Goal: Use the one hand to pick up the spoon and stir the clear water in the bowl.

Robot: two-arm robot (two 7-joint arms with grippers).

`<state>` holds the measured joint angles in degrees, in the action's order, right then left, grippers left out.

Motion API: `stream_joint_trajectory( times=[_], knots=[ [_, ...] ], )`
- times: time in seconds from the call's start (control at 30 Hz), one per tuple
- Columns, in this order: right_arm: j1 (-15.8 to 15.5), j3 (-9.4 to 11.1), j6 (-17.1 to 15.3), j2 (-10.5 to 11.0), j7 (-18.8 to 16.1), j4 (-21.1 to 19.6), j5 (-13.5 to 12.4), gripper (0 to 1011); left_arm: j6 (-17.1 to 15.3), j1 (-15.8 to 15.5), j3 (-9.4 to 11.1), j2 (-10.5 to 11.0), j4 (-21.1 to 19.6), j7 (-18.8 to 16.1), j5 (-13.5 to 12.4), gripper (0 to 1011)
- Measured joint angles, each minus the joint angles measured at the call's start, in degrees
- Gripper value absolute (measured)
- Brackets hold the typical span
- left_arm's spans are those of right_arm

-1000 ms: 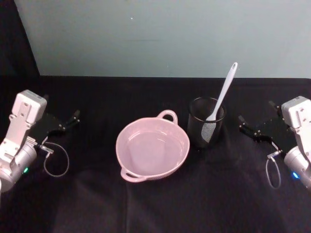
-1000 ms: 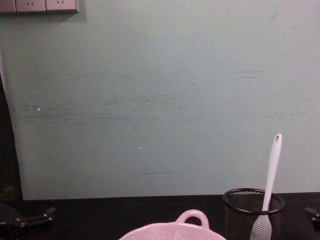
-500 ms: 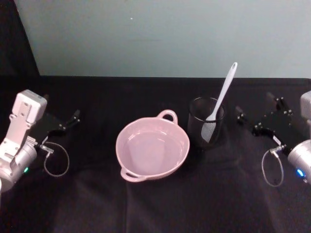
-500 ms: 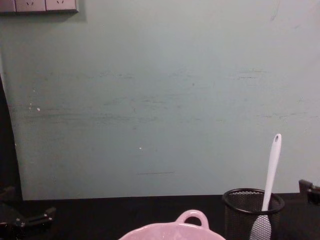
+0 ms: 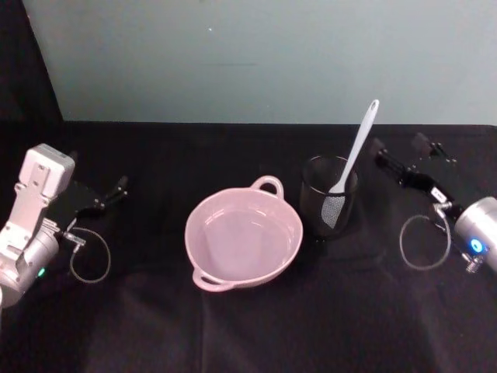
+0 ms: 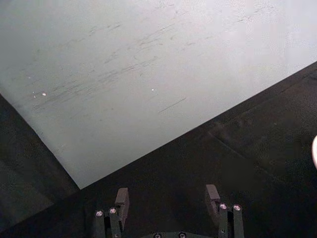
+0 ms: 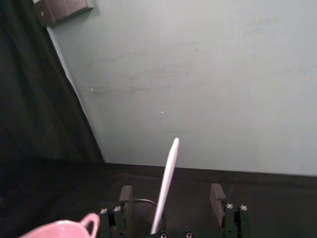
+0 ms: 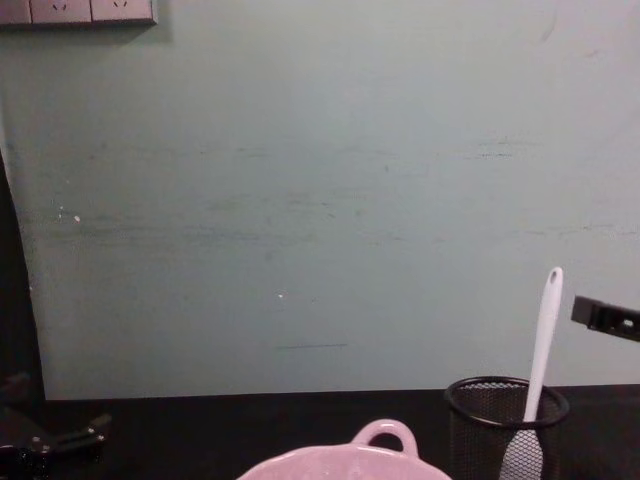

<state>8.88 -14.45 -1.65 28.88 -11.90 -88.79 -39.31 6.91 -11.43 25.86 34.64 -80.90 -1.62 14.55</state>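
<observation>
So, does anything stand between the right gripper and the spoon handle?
Nothing visible does. The right gripper, jaws open, hangs to the right of the spoon, whose handle sticks up out of the mesh cup, with open space between them.

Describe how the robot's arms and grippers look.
The left gripper and right gripper are black, each with two slim jaws fastened by silver screws. Each sits on a silver cylindrical wrist with a thin grey cable loop. The right wrist bears a blue light; the left arm carries a white boxy housing.
</observation>
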Motion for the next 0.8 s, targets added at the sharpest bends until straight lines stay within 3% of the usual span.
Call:
stream_joint_trajectory(
  times=[0.2, 0.4, 0.8],
  knots=[
    [2.0, 1.2, -6.9, -2.0, -1.5, 1.0, -5.3, 1004, 0.0, 0.0, 0.0, 0.0, 0.0, 0.0, 0.0, 1011],
    [4.0, 1.1, -10.7, -2.6, -1.2, 1.9, -7.7, 1004, 0.0, 0.0, 0.0, 0.0, 0.0, 0.0, 0.0, 1011],
    [8.1, -1.0, -13.0, -3.2, 0.5, 5.0, -8.9, 1004, 0.0, 0.0, 0.0, 0.0, 0.0, 0.0, 0.0, 1011]
  ],
)
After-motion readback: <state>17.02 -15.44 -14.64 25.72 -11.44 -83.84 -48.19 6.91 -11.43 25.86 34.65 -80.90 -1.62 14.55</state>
